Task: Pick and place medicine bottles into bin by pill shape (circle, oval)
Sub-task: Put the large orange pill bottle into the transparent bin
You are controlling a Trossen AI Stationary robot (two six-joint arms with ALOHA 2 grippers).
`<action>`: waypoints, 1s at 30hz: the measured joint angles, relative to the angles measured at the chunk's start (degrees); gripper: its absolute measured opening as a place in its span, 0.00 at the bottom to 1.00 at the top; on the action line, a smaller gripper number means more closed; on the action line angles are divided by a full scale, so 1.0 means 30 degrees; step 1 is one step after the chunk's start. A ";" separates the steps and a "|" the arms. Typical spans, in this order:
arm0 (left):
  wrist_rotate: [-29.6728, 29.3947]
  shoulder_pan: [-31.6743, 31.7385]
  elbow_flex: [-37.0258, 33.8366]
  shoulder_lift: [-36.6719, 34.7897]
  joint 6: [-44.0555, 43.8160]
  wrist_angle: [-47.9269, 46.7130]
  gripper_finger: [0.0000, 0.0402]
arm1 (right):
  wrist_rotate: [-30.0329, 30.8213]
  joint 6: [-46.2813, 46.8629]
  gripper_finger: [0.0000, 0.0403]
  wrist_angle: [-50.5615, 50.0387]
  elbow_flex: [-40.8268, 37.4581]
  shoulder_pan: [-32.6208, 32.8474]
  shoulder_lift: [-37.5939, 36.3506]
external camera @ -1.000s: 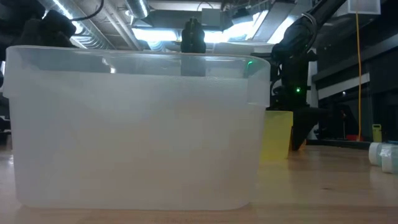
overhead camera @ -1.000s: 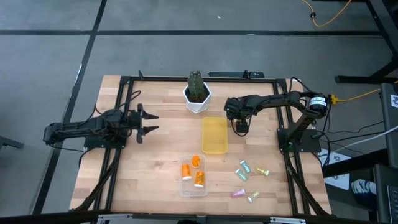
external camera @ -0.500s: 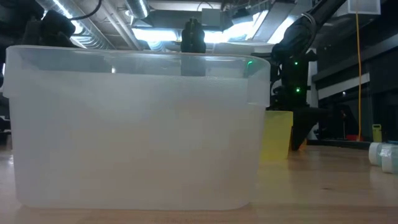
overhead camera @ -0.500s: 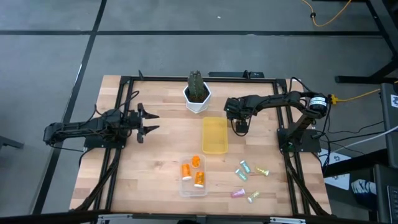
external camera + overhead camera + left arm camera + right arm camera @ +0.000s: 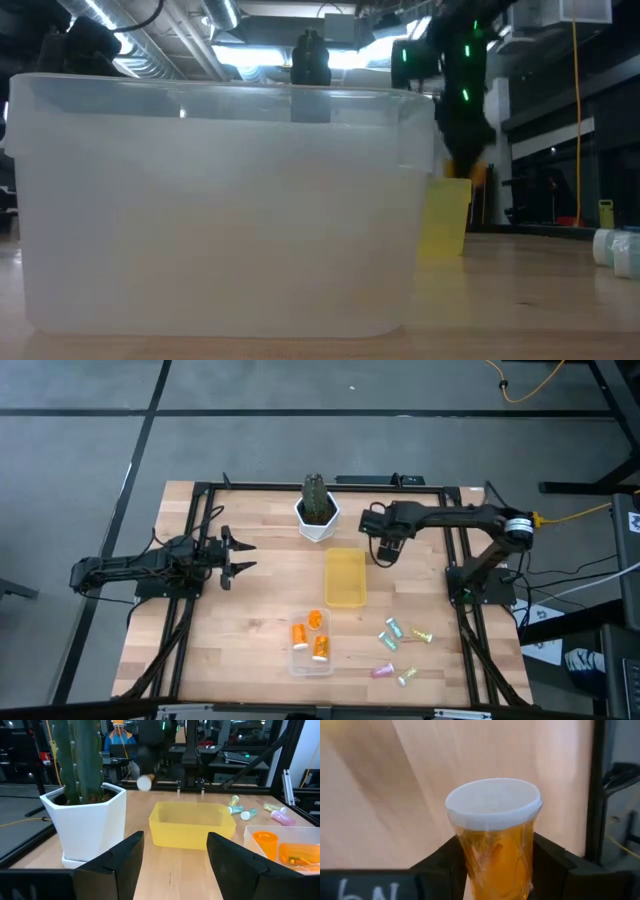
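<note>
My right gripper [image 5: 383, 552] hangs above the table beyond the far right corner of the yellow bin [image 5: 345, 577]. It is shut on an orange medicine bottle [image 5: 492, 845] with a white cap [image 5: 144, 782]. Three more orange bottles lie in the clear bin [image 5: 312, 645]. Several pale bottles [image 5: 400, 632] lie on their sides on the wood to its right. At the table's left, my left gripper [image 5: 240, 555] waits open with nothing between its fingers. My right gripper pinches the bottle's orange body [image 5: 470, 860] between its two fingers [image 5: 547, 865], just behind the white cap. The cap end sticks out past the fingertips. The bottle is lifted clear of the table [image 5: 472, 175].
A white pot with a cactus [image 5: 317, 510] stands at the far middle, just left of my right gripper. In the low view the clear bin [image 5: 220, 210] fills the foreground. Bare wood lies between the left gripper and the bins.
My right gripper has shut on the orange bottle, which stood on the table right of the yellow bin. It has risen and drawn a little toward the far edge. The bottle now hangs clear of the wood.
</note>
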 joint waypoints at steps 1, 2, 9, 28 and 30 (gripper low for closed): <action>-0.0001 0.0000 0.0000 0.0000 -0.0001 0.0000 0.53 | -0.0462 0.0280 0.41 -0.0031 0.0512 0.0234 -0.0301; -0.0001 -0.0004 0.0000 0.0012 0.0001 0.0000 0.53 | -0.1296 0.0550 0.42 0.0262 0.0944 0.0489 -0.0670; -0.0066 0.0000 0.0000 0.0015 0.0008 -0.0014 0.53 | -0.9264 -0.0612 0.42 0.7350 0.1883 0.3086 -0.2774; -0.0132 -0.0005 -0.0005 0.0015 0.0016 -0.0022 0.53 | -1.3579 -0.0255 0.43 2.3188 0.1346 0.8418 0.3203; -0.0132 0.0001 -0.0007 0.0015 0.0016 -0.0022 0.53 | -1.4483 0.1068 0.43 2.3681 0.1346 0.8432 0.3584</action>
